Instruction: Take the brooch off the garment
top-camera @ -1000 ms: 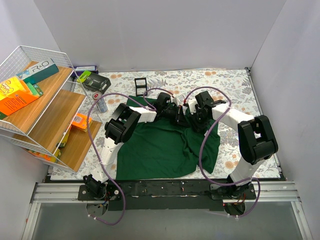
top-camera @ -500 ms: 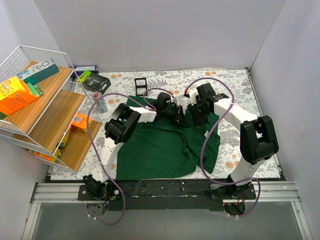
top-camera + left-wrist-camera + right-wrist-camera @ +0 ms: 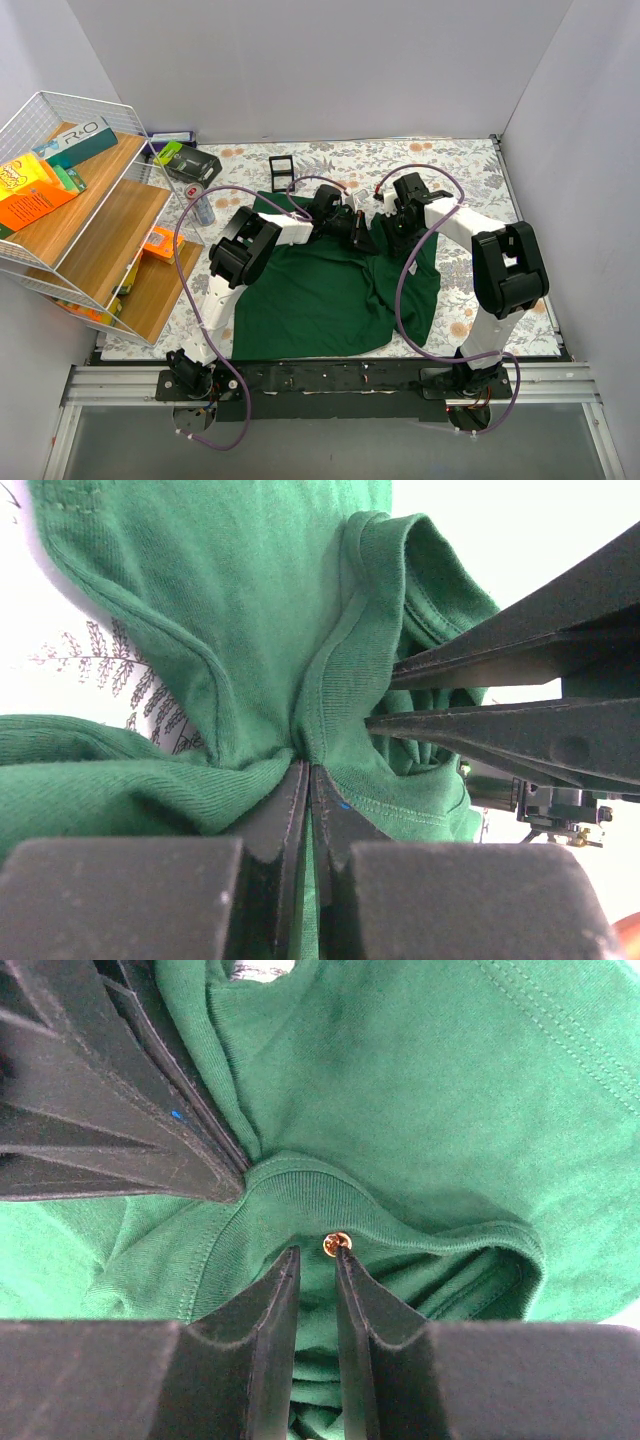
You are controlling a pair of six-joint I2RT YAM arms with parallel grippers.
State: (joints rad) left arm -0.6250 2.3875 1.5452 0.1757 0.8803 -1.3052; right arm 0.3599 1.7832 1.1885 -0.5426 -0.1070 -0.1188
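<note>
Both tools at the collar of the dark green cloth T-shirt [image 3: 320,295]
Top view: the T-shirt lies spread on the floral-patterned bench [image 3: 470,170]. Left wrist view: left tool [image 3: 307,768] clamped on a collar fold. Right wrist view: right tool [image 3: 317,1252] narrowly apart, small round gold brooch [image 3: 337,1244] on the collar rib at its tips.

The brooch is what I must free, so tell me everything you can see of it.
The brooch shows only in the right wrist view: a tiny round, shiny gold-coloured stud, metal by its look. It sits on the ribbed collar of the green garment, at the tips of the right tool, whose jaws stand slightly apart; whether they touch it is unclear. The left tool pinches the cloth at the collar close beside it.
</note>
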